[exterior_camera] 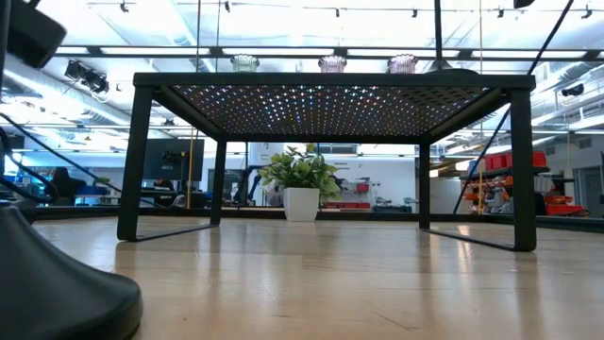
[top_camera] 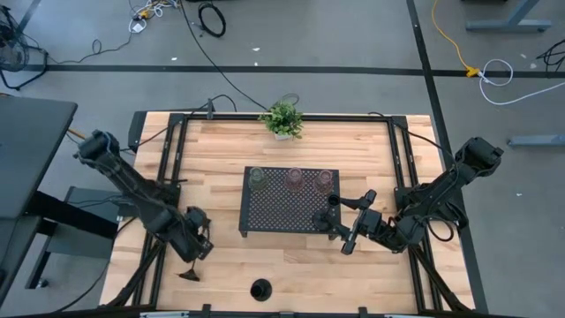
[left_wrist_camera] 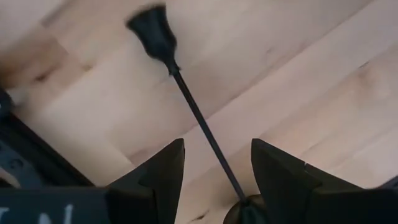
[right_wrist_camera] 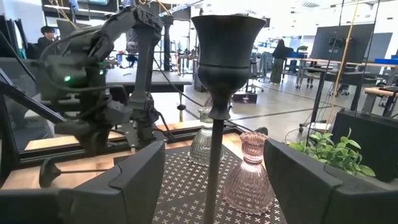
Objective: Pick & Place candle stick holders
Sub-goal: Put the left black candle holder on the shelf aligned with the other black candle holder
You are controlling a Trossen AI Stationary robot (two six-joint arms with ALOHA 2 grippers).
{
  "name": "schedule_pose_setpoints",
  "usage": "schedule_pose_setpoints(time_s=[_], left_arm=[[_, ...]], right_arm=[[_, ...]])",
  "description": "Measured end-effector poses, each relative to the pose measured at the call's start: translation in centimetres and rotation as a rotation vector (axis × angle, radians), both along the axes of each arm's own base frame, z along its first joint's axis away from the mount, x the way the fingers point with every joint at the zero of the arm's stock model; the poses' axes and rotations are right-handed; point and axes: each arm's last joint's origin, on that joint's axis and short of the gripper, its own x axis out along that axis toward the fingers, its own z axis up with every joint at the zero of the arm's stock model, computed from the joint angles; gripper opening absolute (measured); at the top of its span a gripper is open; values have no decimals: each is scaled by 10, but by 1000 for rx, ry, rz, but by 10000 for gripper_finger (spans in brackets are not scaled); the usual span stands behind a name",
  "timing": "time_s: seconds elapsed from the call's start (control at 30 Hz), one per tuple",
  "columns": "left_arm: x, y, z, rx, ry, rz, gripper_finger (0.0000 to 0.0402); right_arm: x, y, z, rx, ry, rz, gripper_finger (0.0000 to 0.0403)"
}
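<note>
The left gripper (left_wrist_camera: 214,180) is hanging over a tall black thin-stemmed candle holder lying on its side on the wooden table (top_camera: 221,150) near the front-left, jaws spread either side of the stem (left_wrist_camera: 199,121) but not pinching yet, probably because the thin rod is the easiest bit to grab. The right gripper (right_wrist_camera: 214,186) is sitting at the black perforated tray's (top_camera: 274,212) right end with its fingers spread around the second tall black holder (right_wrist_camera: 217,68) standing upright there, beside the three glass holders lined up along the back edge: greenish one (top_camera: 257,177), two pinkish ones (top_camera: 296,178). The third tall black holder (top_camera: 260,289) is waiting at the front edge.

A potted plant (top_camera: 282,119) stands behind the perforated tray (top_camera: 287,216).
</note>
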Motion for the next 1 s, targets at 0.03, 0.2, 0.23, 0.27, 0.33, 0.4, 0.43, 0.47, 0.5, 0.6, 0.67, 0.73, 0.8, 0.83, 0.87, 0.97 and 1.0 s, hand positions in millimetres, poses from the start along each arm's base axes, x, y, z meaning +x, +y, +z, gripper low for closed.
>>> schedule_pose_setpoints(time_s=[0.03, 0.2, 0.23, 0.27, 0.33, 0.4, 0.43, 0.47, 0.5, 0.6, 0.67, 0.73, 0.8, 0.83, 0.87, 0.97, 1.0], left_arm=[[1, -4, -4, 3, 7, -1, 188], [6, -17, -20, 15, 37, 87, 188], [7, -19, -24, 22, 48, 104, 188], [8, -21, -27, 24, 62, 116, 188], [8, -25, -34, 19, 103, 127, 188], [10, -29, -40, 5, 149, 131, 188], [10, -30, -44, 2, 172, 139, 188], [11, -31, -47, 3, 190, 146, 188], [11, -32, -50, 2, 205, 147, 188], [14, -35, -57, 15, 217, 146, 188], [15, -36, -61, 23, 217, 147, 188], [17, -38, -64, 24, 210, 147, 188], [18, -38, -66, 29, 207, 148, 188], [18, -39, -66, 30, 204, 148, 188], [18, -39, -66, 31, 204, 148, 187], [19, -39, -67, 36, 205, 149, 175], [19, -39, -67, 35, 204, 149, 169]], right_arm=[[0, 0, 0, 0, 0, 1, 272], [-1, 1, 0, 0, 0, 6, 272], [-1, 2, 0, -1, 1, 8, 272], [-2, 2, 0, -1, 1, 11, 272], [-3, 3, 0, -1, 1, 16, 272], [-3, 4, 0, -2, 2, 21, 272], [-4, 5, 0, -1, 1, 24, 272], [-4, 6, 0, -2, 2, 27, 272], [-5, 6, 0, -2, 2, 29, 272], [-6, 7, 0, -2, 2, 34, 272], [-6, 7, 0, -3, 3, 34, 272], [-6, 7, 0, -4, 4, 34, 272], [-5, 7, -1, -6, 6, 34, 272], [-5, 7, -1, -5, 5, 34, 272], [-5, 7, -1, -6, 6, 34, 272], [-5, 7, -1, -5, 5, 34, 272], [-5, 7, -1, -5, 5, 34, 272]])
